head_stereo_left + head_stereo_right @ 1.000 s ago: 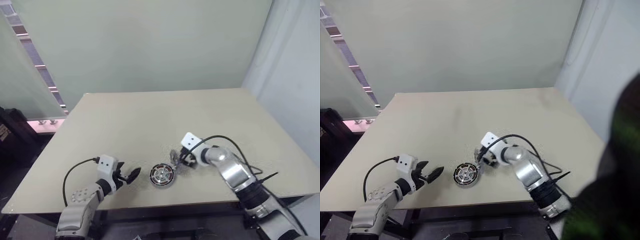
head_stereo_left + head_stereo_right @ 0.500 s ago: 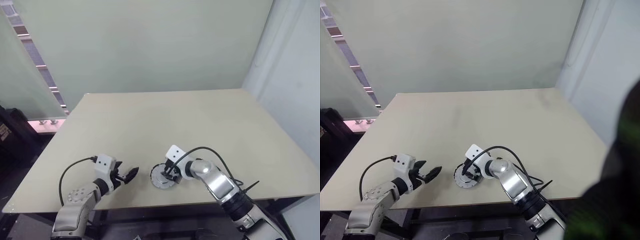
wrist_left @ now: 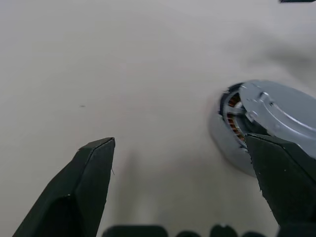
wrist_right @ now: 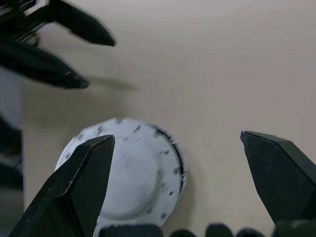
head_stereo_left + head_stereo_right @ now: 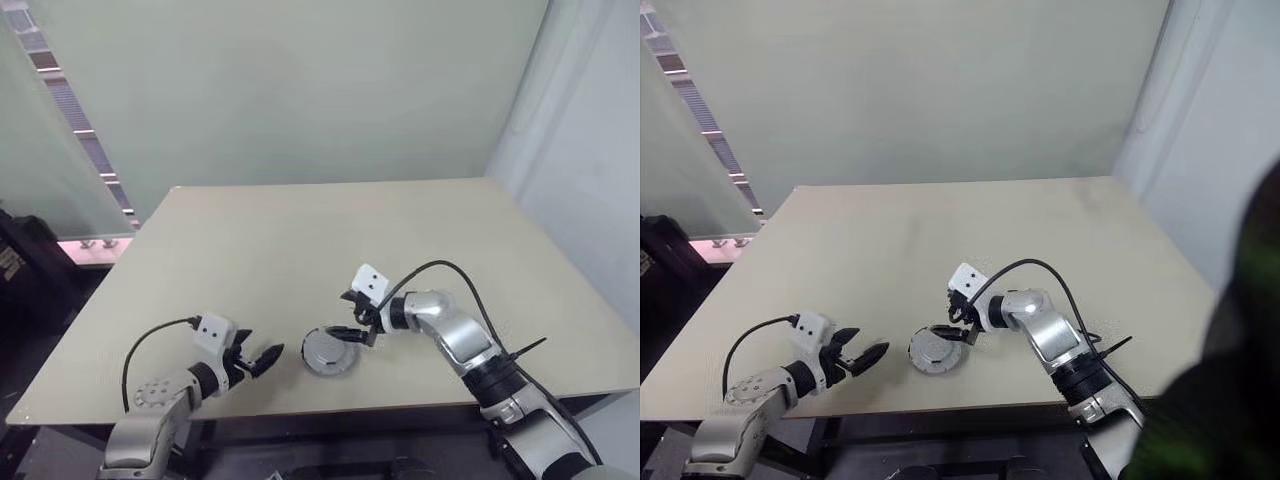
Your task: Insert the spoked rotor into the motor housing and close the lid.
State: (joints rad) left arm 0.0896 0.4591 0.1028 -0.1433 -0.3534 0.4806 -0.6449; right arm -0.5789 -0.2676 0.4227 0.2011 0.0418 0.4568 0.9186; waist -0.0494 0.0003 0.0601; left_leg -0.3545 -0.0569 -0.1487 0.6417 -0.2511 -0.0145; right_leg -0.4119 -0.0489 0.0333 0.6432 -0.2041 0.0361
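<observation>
The motor housing (image 5: 329,354) sits on the table (image 5: 300,240), near the front edge, abt the middle. A grey lid (image 3: 276,111) lies on it, a bit tilted; I see copper inside thru a gap. My right claw (image 5: 350,320) hangs wide open just above its right side, holding nothing. My left claw (image 5: 262,358) is wide open too, just left of it. Looks hard, small, heavy-ish & slippery metal, I think. Best to pinch the rim, or press flat on top.
</observation>
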